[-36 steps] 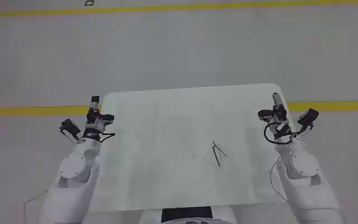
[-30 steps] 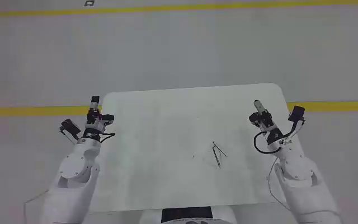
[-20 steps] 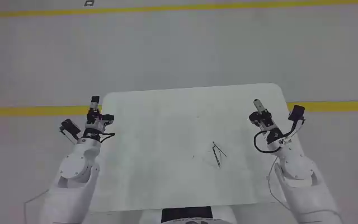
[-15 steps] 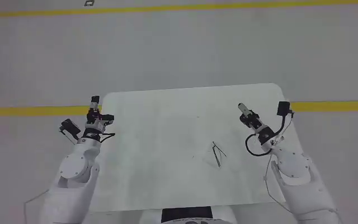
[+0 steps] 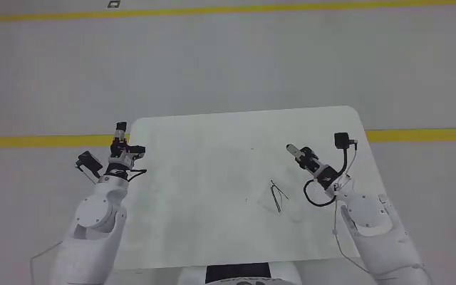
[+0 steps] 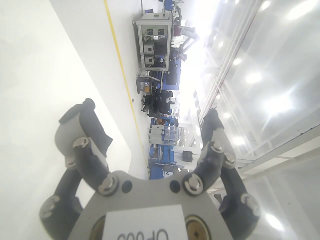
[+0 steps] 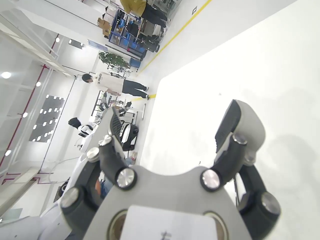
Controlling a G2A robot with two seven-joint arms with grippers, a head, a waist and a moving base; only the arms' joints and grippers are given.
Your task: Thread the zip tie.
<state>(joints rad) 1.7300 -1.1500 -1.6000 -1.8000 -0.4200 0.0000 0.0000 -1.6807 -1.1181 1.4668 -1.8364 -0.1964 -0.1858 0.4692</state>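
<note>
At the table's far left corner, the left gripper point(image 5: 121, 128) hung just outside the rim of the white table point(image 5: 199, 135). It held nothing, and in the left wrist view its fingers point(image 6: 82, 118) were spread wide, one against the tabletop and the other against the room beyond. Right of the table's middle, in the half nearer the robot, the zip tie point(image 5: 276, 196) lay flat on the surface, a thin dark strip bent into a narrow V, with nothing touching it. Farther right, the right gripper point(image 5: 292, 149) was over the table, near the zip tie but apart from it, on its far right side. Its fingers point(image 7: 230, 118) were parted and empty, with bare tabletop between them.
</note>
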